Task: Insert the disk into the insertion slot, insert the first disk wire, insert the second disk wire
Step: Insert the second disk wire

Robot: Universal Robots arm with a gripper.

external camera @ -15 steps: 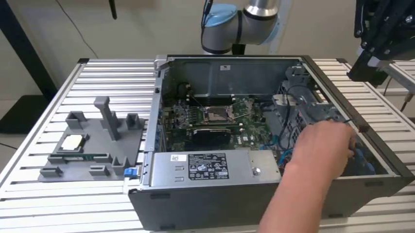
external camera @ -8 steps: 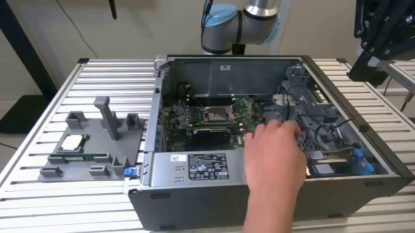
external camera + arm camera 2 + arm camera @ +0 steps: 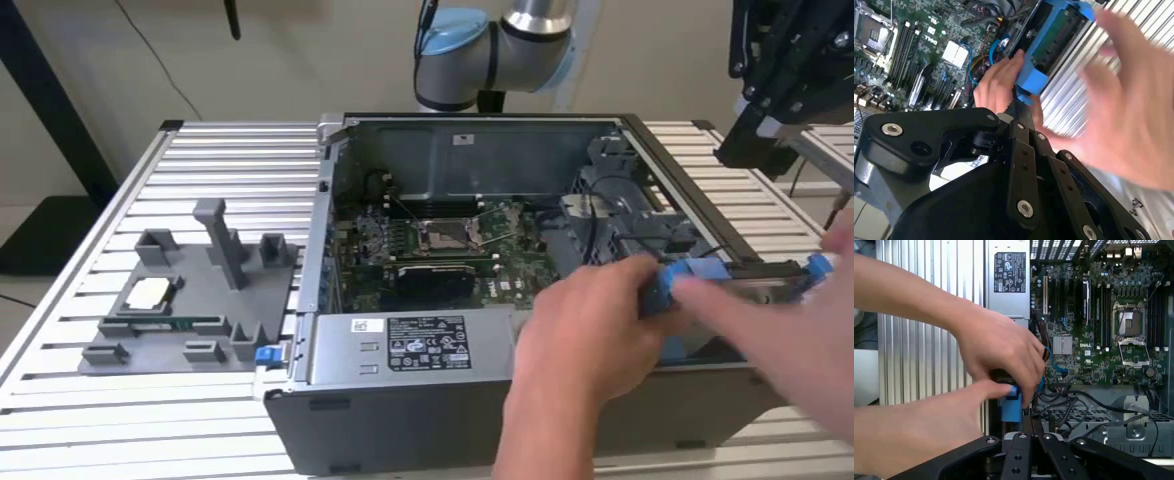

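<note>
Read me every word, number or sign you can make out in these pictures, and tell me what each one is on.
Only one word is clear enough to quote.
The label on the grey power-supply box: print too small to read.
The motherboard: "DELL"; other white markings, too small to read.
The white sticker on the case's back wall: blurred.
The disk, held by a person's hand: no legible print showing.

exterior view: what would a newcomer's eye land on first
A person's hands hold the blue-framed disk at the open computer case's side on the exterior view's right. Inside, the green motherboard lies exposed; a grey fixture sits on the slatted table at the view's left.
</note>
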